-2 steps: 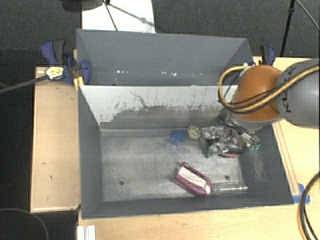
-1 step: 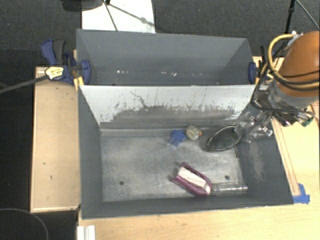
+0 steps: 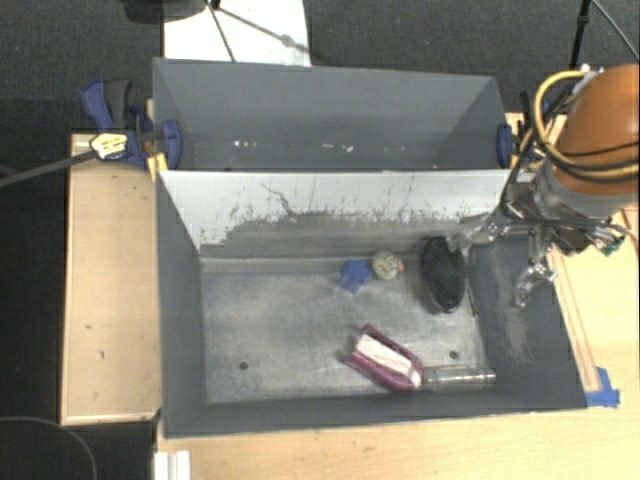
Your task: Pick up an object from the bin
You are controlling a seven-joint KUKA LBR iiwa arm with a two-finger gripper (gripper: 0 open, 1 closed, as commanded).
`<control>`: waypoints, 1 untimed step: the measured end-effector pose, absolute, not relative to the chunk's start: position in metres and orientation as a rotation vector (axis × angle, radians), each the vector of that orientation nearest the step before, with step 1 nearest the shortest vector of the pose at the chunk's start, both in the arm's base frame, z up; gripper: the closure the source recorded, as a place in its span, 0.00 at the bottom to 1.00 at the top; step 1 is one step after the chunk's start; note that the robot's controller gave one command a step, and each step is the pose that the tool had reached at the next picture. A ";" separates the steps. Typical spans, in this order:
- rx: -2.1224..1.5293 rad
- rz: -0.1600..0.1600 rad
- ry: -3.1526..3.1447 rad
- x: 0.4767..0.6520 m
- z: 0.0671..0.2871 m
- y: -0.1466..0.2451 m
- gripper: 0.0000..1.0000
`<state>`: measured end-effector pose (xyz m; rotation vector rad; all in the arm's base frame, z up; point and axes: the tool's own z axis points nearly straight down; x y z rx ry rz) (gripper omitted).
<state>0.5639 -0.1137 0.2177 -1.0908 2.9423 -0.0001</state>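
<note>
I see my hand (image 3: pixel 503 260), jaws apart and empty, at mid-right; the black oval lump (image 3: pixel 442 273) lies just left, its long axis running top-to-bottom.

Cannot tell what the small pale round thing (image 3: pixel 387 264) near the back wall (image 3: pixel 330 208) is (too small, mottled). Same with the crumpled blue scrap (image 3: pixel 354 274) just beside it. Cannot say whether the gripper (image 3: pixel 497 265) touches the black lump (image 3: pixel 440 273) just beside it. Loses the arm's orange cover (image 3: pixel 600 118) past the right edge. Barely shows the clear tube (image 3: pixel 462 375), its left end hidden at the purple-and-white packet (image 3: pixel 385 360).
</note>
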 end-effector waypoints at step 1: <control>-0.896 0.007 3.014 0.589 0.077 -0.096 0.00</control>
